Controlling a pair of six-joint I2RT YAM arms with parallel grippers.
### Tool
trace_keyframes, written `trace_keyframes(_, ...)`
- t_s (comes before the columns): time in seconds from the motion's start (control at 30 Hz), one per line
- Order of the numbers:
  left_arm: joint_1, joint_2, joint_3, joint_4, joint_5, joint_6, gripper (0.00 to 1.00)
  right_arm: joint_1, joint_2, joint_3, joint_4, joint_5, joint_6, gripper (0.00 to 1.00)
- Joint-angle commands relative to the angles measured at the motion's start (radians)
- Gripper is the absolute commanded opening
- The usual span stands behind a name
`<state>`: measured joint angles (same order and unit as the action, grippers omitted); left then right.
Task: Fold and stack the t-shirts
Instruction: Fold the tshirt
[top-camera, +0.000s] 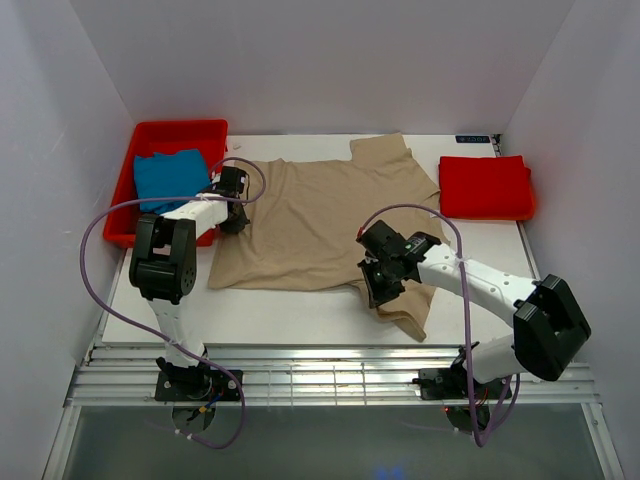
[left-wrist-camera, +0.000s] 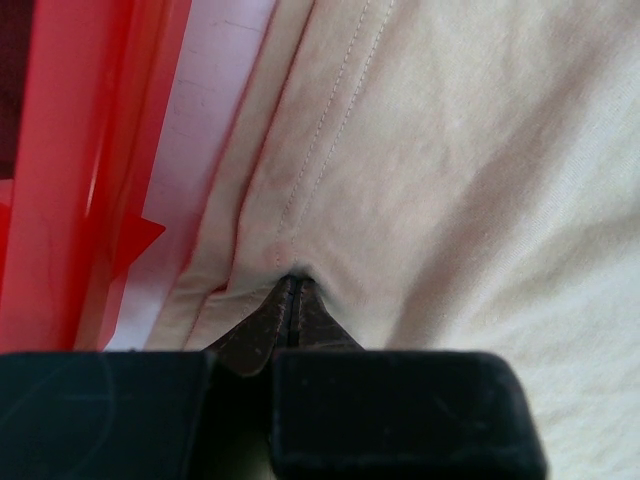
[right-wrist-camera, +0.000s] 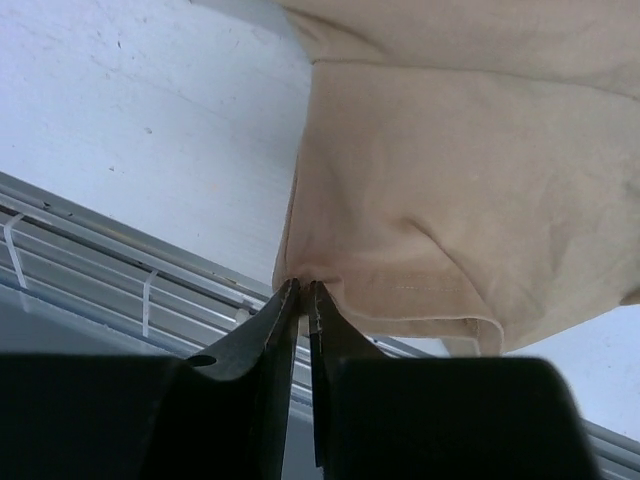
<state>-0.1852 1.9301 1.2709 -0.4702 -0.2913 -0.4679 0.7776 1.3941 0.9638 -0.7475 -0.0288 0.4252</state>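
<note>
Left gripper (left-wrist-camera: 292, 290) clenched on tan t-shirt (top-camera: 320, 215) edge nearest red tray (top-camera: 150, 135); right gripper (right-wrist-camera: 302, 290) clenched on same shirt's near sleeve.

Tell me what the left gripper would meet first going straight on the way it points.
Probably more of the tan t-shirt the left gripper is shut on; the red tray lies off to the side.

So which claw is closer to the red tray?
Left. The left gripper pinches the tan shirt beside the red tray; the right gripper holds that shirt far from it.
</note>
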Motion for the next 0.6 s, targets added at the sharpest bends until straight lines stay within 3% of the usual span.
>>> trace_keyframes(0.0,0.006,0.023,0.012,-0.002,0.020,0.011,0.00,0.031,0.023,0.013,-0.050,-0.019,0.014,0.16)
trace_keyframes(0.07,0.004,0.024,0.012,-0.002,0.020,0.017,0.00,0.038,0.026,0.021,-0.065,-0.008,0.010,0.31)
trace_keyframes(0.23,0.004,0.010,0.024,-0.002,0.030,0.026,0.00,0.048,-0.026,0.129,-0.117,0.024,0.009,0.42)
trace_keyframes(0.4,0.006,-0.028,0.053,0.013,0.043,0.023,0.00,0.020,-0.035,0.246,-0.128,0.200,0.009,0.50)
trace_keyframes(0.47,0.004,-0.054,0.056,0.027,0.041,0.021,0.00,-0.038,-0.006,0.239,-0.092,0.256,-0.008,0.42)
trace_keyframes(0.5,0.004,-0.063,0.054,0.031,0.037,0.020,0.00,-0.063,0.005,0.227,-0.070,0.257,-0.016,0.34)
trace_keyframes(0.53,0.004,-0.072,0.050,0.036,0.034,0.018,0.00,-0.092,0.019,0.211,-0.041,0.256,-0.019,0.15)
trace_keyframes(0.57,0.004,-0.083,0.045,0.047,0.029,0.017,0.00,-0.144,0.043,0.175,0.036,0.233,-0.035,0.09)
